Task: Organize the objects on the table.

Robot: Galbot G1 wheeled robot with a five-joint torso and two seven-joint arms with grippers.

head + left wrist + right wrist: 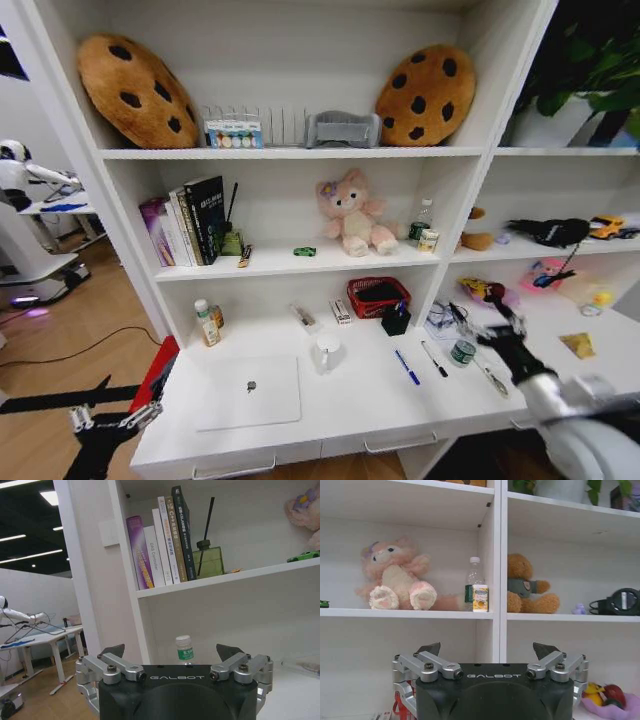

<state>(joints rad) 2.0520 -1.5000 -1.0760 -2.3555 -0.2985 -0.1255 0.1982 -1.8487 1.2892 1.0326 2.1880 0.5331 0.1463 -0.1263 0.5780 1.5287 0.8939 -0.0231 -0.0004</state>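
- Head view gives me the long white desk (380, 405) with the thin silver laptop (250, 392) lying flat and closed on its left part, near the front edge.
- I see the blue pen (407, 367) and the black pen (434, 358) lying side by side but apart, to the right of the laptop, with the white mug (327, 353) between laptop and pens.
- I read the small bottle (206, 323) as standing upright at the back left of the desk; on the left wrist camera its pale cap and green label (184, 649) sit between my fingers, farther off, not touched.
- The tiny green toy car (304, 251) sits on the middle shelf, left of the pink plush (350, 213); the left wrist camera catches it at the shelf edge (304, 556).
- My left gripper (112, 418) is raised beside the desk's left front corner; on its wrist camera the fingers (112, 650) are spread wide, holding nothing (170, 652).
- My right gripper (497, 312) is raised over the right part of the desk, above the clutter there; on its wrist camera the fingers (429, 649) stand wide apart with nothing between them (486, 650), facing the shelf with the plush (399, 575) and a clear bottle (474, 585).
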